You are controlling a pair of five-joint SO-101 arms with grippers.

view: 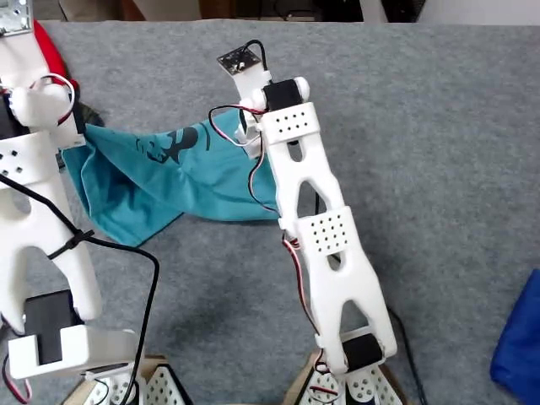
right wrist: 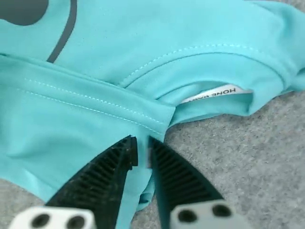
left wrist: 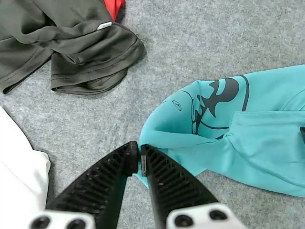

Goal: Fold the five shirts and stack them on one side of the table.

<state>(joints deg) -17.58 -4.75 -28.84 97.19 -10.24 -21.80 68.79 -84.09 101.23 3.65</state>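
Teal cloth is what this moment turns on: the teal shirt [view: 160, 181] lies at the left-centre of the high view on the grey table [view: 422, 126], stretched between the two arms with one end bunched and lifted at the far left of the frame. That slack, hammock-like hang suggests it is held at two edges so it can be drawn flat or folded over (a judgement from the pose alone). The left gripper [left wrist: 138, 161] has its fingers pressed almost together, with a thin strip of the teal hem pinched between the tips, near the dark printed graphic. The right gripper [right wrist: 141, 151] has its fingers drawn in to a narrow slit over a stitched seam just beside the collar and its white label [right wrist: 214, 93]; teal fabric sits between and under the tips, so it looks to be gripping the shirt too. Other garments wait around: a dark shirt [left wrist: 71, 43] crumpled near the left arm, a red shirt [view: 55, 51] at the upper left of the high view, white cloth [left wrist: 19, 191] beside the left arm (probably another shirt), and a blue shirt [view: 519, 337] at the lower right edge. None of them looks folded or stacked, so the task seems to be in an early fold.
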